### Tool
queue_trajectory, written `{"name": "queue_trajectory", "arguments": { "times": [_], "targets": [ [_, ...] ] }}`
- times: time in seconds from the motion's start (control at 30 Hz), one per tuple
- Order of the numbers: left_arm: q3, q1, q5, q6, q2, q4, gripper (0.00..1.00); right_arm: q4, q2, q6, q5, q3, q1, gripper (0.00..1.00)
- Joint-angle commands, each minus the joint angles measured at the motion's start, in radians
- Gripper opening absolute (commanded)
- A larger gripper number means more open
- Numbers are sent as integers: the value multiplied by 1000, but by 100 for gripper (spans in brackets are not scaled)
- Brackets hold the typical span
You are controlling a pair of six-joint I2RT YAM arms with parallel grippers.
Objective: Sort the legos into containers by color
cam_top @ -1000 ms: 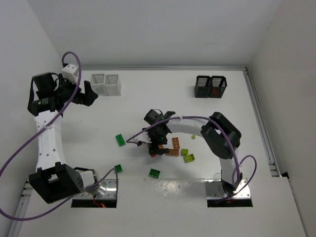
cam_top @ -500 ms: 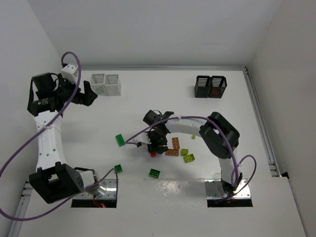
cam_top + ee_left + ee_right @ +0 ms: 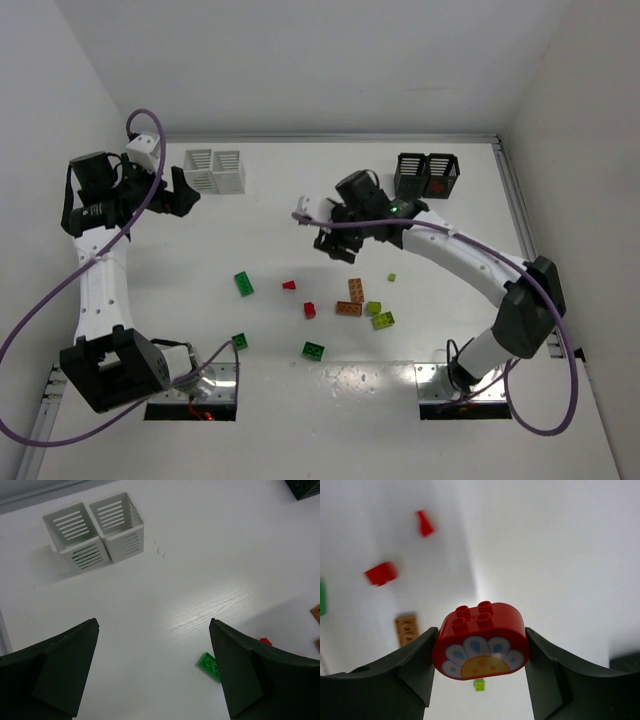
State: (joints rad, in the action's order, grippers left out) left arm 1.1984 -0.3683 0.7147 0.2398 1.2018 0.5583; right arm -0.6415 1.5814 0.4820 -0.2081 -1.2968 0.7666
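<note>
Overhead, the right gripper [image 3: 338,244] hangs above the table [image 3: 280,215] between the white bins [image 3: 215,171] and the black bins [image 3: 428,176], its fingers clamped on a red rounded brick [image 3: 480,642] with a printed flower face. The left gripper [image 3: 154,625] hovers near the white pair, fingers spread wide and empty. Loose mid-table lie a green brick [image 3: 243,284], a small red brick [image 3: 309,310], an orange-brown brick [image 3: 356,291] and a lime brick [image 3: 383,320]

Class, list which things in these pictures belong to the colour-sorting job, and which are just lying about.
Job: red brick in right gripper; loose red bricks; dark green bricks; lime bricks; orange-brown bricks; white bins; black bins.
Just there: purple cables; mounting plates; table-edge rail.
</note>
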Motion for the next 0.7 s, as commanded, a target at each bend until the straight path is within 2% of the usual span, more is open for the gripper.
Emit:
{"name": "queue_trajectory", "arguments": {
  "times": [0.0,0.2,0.27,0.4,0.67],
  "targets": [
    [-2,9,16,-33,-30,-83,99,81,-18,-135,145,-18,-111,32],
    [-2,49,-57,-116,-11,-140,99,91,26,-204,213,-136,-398,28],
    [-2,60,-66,-125,7,-140,99,91,89,-232,204,-226,-513,25],
    [7,83,-89,-125,7,-149,99,28,216,-253,191,-418,-653,22],
    [-2,94,-107,-134,7,-158,99,-52,454,-292,161,-673,-802,21]
  ]
}}
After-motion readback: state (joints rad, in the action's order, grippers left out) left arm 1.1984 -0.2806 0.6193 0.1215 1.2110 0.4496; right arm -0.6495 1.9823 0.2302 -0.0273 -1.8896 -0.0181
